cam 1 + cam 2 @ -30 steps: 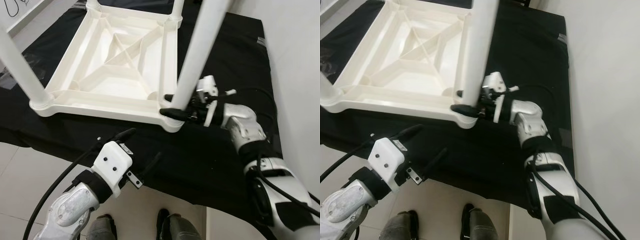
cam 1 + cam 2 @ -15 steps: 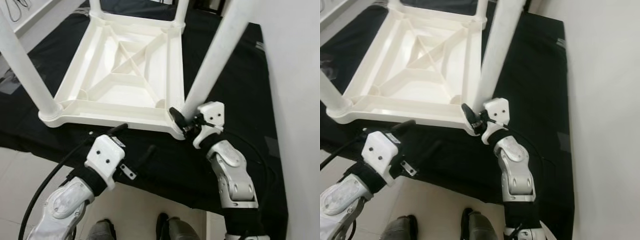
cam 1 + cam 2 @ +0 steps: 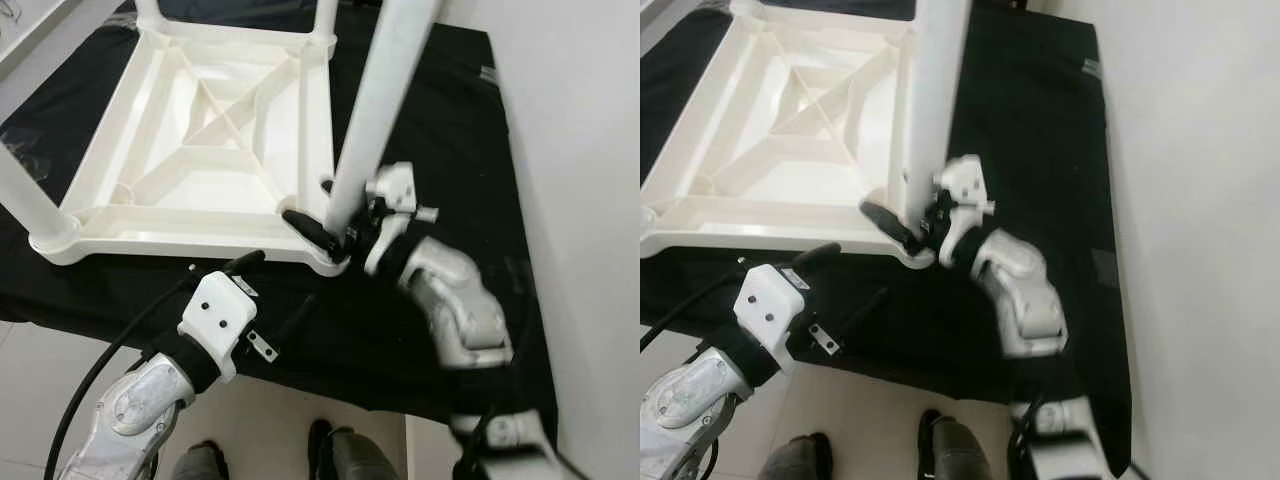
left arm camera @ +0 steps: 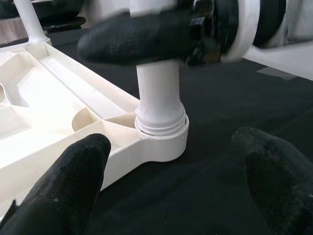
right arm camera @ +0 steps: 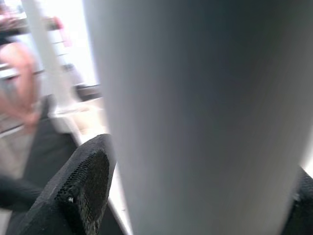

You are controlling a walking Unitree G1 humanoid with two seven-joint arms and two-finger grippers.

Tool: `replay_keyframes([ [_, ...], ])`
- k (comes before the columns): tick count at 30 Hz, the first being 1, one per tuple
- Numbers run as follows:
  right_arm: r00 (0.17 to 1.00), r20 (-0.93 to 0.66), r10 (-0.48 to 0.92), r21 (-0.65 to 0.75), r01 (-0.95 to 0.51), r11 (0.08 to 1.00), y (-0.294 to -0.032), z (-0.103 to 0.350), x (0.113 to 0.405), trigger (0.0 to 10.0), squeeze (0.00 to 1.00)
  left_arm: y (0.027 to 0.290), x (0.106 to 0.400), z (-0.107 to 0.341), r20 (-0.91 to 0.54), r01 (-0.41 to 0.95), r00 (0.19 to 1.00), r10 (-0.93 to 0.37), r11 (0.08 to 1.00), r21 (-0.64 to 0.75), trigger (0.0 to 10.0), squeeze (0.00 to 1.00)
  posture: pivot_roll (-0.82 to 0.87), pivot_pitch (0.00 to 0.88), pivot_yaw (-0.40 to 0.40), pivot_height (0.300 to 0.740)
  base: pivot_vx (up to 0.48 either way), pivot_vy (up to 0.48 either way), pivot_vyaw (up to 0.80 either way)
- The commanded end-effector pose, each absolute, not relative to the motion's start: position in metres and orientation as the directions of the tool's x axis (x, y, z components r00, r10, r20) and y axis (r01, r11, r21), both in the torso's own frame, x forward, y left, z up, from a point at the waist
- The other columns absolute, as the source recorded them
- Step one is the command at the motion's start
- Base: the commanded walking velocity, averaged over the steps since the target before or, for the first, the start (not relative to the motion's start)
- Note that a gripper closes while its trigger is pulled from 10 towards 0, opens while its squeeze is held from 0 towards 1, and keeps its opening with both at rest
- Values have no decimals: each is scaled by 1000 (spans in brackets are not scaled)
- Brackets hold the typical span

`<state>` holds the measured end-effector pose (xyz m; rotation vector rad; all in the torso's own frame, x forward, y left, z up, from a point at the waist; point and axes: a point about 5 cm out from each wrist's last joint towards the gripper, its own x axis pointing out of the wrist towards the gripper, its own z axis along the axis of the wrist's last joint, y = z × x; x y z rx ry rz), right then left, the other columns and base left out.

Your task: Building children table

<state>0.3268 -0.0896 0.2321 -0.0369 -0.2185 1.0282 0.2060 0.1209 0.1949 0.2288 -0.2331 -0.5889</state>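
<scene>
Basically, right end effector (image 3: 335,222) is open around the stiff, light, slick leg (image 3: 362,140) near its socket, frame centre; left end effector (image 3: 278,292) open.

No text, label, brand, number or sign can be read anywhere.

a black cloth (image 3: 450,130) covers the middle of the frame, running from the upper left down to the lower right. a plain white wall (image 3: 580,200) fills the right side. pale floor tiles (image 3: 40,390) show along the bottom left, with grey joints between them. light is even and bright, with soft shadows on the cloth.
</scene>
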Motion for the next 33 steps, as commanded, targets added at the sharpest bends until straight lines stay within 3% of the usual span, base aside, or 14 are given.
replay_keyframes([
  [1, 419, 131, 898, -133, -891, 435, -86, 225, 326, 10000, 0, 118, 204, 191, 141, 534, 802, -580, 802, 268, 10000, 0, 120, 238, -130, 740, 0, 0, 0],
  [8, 347, 76, 935, -172, -919, 355, -91, 230, 342, 10000, 0, 117, 204, 191, 145, 530, 803, -579, 803, 271, 10000, 0, 131, 240, -131, 740, 0, 0, 0],
  [9, 331, 70, 941, -173, -925, 338, -91, 231, 343, 9098, 0, 117, 204, 192, 145, 530, 802, -579, 803, 272, 10000, 0, 130, 240, -131, 740, 0, 0, 0],
  [10, 331, 70, 941, -173, -925, 338, -91, 231, 343, 9098, 0, 117, 204, 192, 145, 530, 802, -579, 803, 272, 10000, 0, 130, 240, -131, 740, 0, 0, 0],
  [11, 307, 62, 950, -177, -933, 313, -91, 233, 347, 4745, 0, 117, 204, 192, 146, 530, 802, -579, 803, 273, 10000, 0, 127, 241, -132, 740, 0, 0, 0],
  [12, 307, 62, 950, -177, -933, 313, -91, 233, 347, 4745, 0, 117, 204, 192, 146, 530, 802, -579, 803, 273, 10000, 0, 127, 241, -132, 740, 0, 0, 0],
  [13, 289, 57, 955, -177, -939, 295, -92, 234, 350, 0, 0, 117, 204, 192, 146, 530, 802, -579, 803, 274, 10000, 0, 123, 242, -131, 740, 0, 0, 0],
  [16, 256, 31, 966, -179, -950, 257, -95, 234, 357, 0, 0, 116, 204, 193, 147, 531, 801, -581, 802, 273, 10000, 0, 122, 244, -131, 740, 0, 0, 0],
  [21, 284, 12, 959, -174, -944, 282, -100, 231, 364, 0, 0, 116, 204, 192, 146, 535, 799, -583, 800, 272, 10000, 0, 122, 247, -131, 740, 0, 0, 0],
  [26, 388, -9, 922, -178, -908, 380, -111, 221, 364, 0, 0, 116, 203, 192, 145, 535, 799, -583, 801, 269, 10000, 0, 106, 256, -135, 740, 0, 0, 0],
  [29, 534, -34, 845, -161, -837, 523, -119, 208, 361, 0, 0, 116, 202, 192, 142, 537, 799, -584, 800, 267, 10000, 0, 94, 261, -139, 740, 0, 0, 0],
  [31, 785, -46, 618, -116, -619, 777, -125, 189, 355, 0, 0, 116, 201, 191, 139, 542, 797, -587, 798, 264, 10000, 0, 84, 262, -141, 740, 0, 0, 0],
  [32, 908, -100, 407, -116, -417, 902, -130, 169, 341, 0, 0, 116, 201, 190, 137, 545, 796, -590, 797, 262, 10000, 0, 77, 266, -137, 740, 0, 0, 0],
  [33, 932, -138, 336, -98, -350, 932, -125, 155, 321, 0, 0, 115, 201, 190, 135, 548, 794, -593, 795, 260, 10000, 0, 82, 272, -135, 740, 0, 0, 0],
])
